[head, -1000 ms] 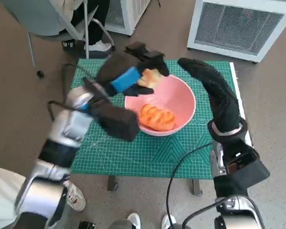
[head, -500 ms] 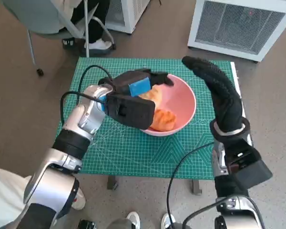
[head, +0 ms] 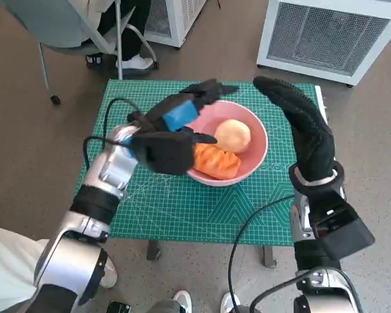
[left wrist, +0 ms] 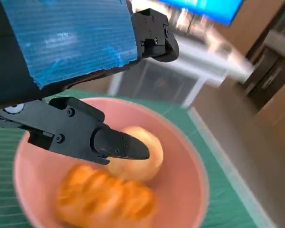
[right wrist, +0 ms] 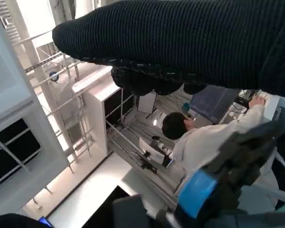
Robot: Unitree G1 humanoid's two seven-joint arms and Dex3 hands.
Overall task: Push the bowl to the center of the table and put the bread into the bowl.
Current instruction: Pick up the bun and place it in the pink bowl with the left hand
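The pink bowl [head: 254, 160] stands near the middle of the green mat, toward its far right. Inside it lie a pale round bread roll [head: 232, 135] and an orange ridged bread [head: 216, 160]; the left wrist view shows the same roll [left wrist: 140, 154] and orange bread [left wrist: 104, 202] in the bowl [left wrist: 190, 166]. My left hand [head: 179, 117] hovers over the bowl's left rim with its fingers [left wrist: 111, 142] spread and nothing in them. My right hand [head: 303, 124] stands at the bowl's right side, fingers stretched out, holding nothing.
The green cutting mat [head: 182, 208] covers the small table. A chair and a person's shoes [head: 133, 62] are beyond its far left corner. White slatted units [head: 329, 36] stand on the floor behind. A seated person [right wrist: 204, 137] shows in the right wrist view.
My left hand let go of the pale roll, which now lies in the bowl. The hand has drawn back to the left rim with its fingers spread. My right hand barely moved.
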